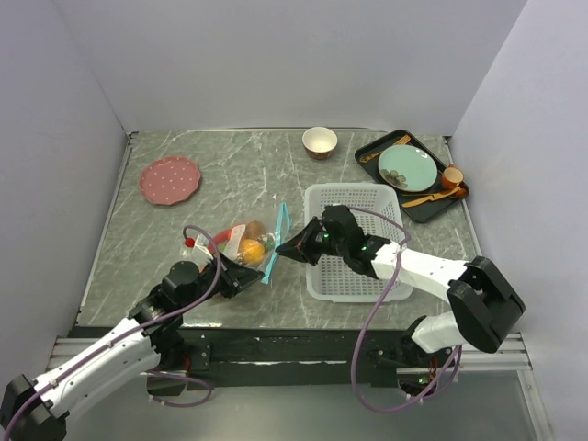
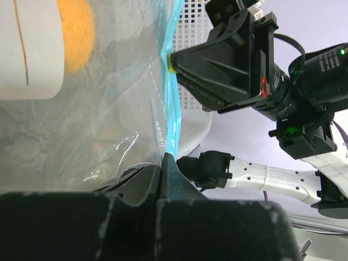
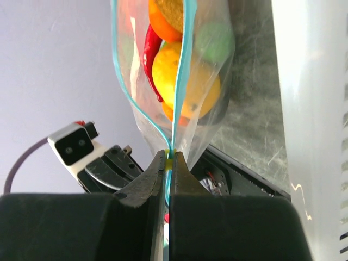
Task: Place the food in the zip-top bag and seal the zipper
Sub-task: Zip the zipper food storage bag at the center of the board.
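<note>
We see our left gripper [image 2: 163, 159] and right gripper [image 3: 167, 157] pinched tight on the zipper [image 2: 172, 109] of the limp, slippery bag [image 1: 246, 246] beside the basket [image 1: 358, 241], probably best held by that stiffer strip.

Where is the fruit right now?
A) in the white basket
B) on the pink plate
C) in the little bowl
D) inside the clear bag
D: the orange fruit and red chili show through the clear bag.
</note>
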Tool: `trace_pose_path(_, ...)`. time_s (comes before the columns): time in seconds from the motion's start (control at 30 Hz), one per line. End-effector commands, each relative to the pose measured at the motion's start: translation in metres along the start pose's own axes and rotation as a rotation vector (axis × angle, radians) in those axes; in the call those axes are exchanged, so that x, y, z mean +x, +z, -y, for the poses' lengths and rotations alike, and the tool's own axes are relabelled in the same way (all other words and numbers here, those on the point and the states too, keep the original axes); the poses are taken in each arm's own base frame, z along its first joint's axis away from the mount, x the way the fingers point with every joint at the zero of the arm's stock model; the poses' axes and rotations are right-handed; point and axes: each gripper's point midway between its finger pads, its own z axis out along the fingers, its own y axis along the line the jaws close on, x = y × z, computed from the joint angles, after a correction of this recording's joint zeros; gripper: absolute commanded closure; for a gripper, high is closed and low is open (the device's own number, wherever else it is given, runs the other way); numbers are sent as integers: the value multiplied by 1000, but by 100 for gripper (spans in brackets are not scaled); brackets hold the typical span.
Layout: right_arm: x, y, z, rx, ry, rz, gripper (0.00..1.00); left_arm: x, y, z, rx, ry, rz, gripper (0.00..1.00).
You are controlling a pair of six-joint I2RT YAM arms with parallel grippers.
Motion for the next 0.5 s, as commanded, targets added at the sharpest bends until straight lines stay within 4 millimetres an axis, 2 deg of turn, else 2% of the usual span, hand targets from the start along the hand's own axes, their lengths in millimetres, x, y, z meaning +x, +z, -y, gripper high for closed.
trace_pose_path(0.0, -77, 1, -25, -56, 2, 285, 100, 23, -12, 5, 15, -6, -121, 99)
trace_pose_path(0.43, -80, 7, -28, -57, -18, 257, 100, 22, -14, 1, 12, -34, -102, 99)
trace_pose_path(0.47, -80, 7, -29, -58, -23, 252, 100, 21, -13, 5, 29, -35, -101, 99)
